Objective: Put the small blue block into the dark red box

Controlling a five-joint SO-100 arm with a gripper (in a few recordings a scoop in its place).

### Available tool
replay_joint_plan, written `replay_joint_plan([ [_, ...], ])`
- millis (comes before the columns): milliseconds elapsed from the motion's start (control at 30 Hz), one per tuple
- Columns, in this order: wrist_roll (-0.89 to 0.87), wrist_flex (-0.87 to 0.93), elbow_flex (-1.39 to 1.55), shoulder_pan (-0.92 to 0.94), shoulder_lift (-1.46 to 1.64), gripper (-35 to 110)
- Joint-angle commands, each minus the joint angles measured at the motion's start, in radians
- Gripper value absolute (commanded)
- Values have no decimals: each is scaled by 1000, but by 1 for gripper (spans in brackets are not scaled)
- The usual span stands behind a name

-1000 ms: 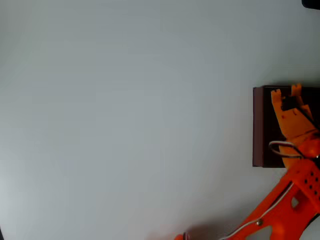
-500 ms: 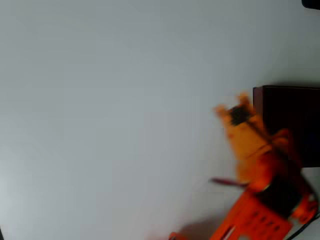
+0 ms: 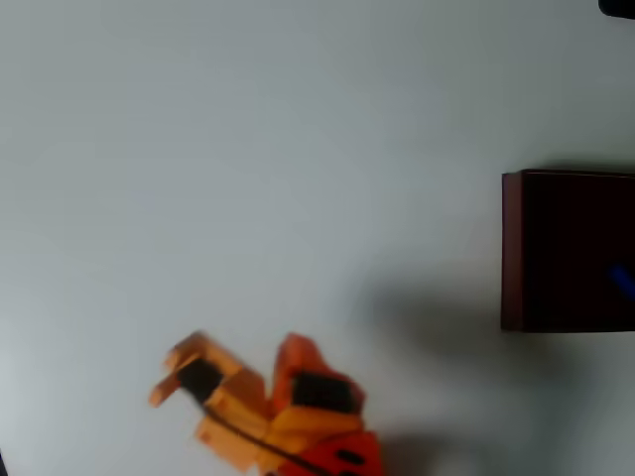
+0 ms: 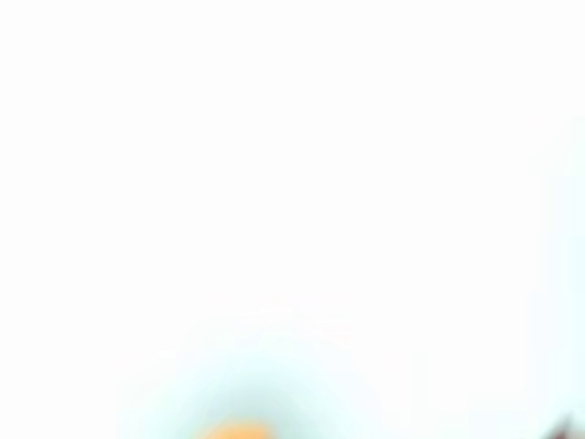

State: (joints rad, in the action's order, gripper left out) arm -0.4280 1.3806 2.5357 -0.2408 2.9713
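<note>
Overhead view: small blue block (image 3: 622, 281) inside dark red box (image 3: 568, 251), at box's 3 o'clock side, cut by frame edge. Box at 3 o'clock of pale desk (image 3: 258, 159). Orange gripper (image 3: 171, 371) at 7 o'clock of desk, well apart from box, blurred; jaws apart, nothing between them, tips pointing toward 10 o'clock. Wrist view washed out, too blurred to read.

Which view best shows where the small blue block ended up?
The overhead view: the small blue block shows as a blue sliver inside the dark red box, at the picture's right edge. The wrist view is washed out and blurred, revealing nothing of it.
</note>
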Motion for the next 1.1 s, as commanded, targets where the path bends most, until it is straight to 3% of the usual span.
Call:
replay_joint_plan([
  [0,63,-18,60,-192,49,0],
  [167,209,-41,249,-328,233,0],
  [233,267,26,314,-344,393,0],
  [500,324,2,413,-479,434,0],
  [1067,337,-23,480,-491,437,0],
])
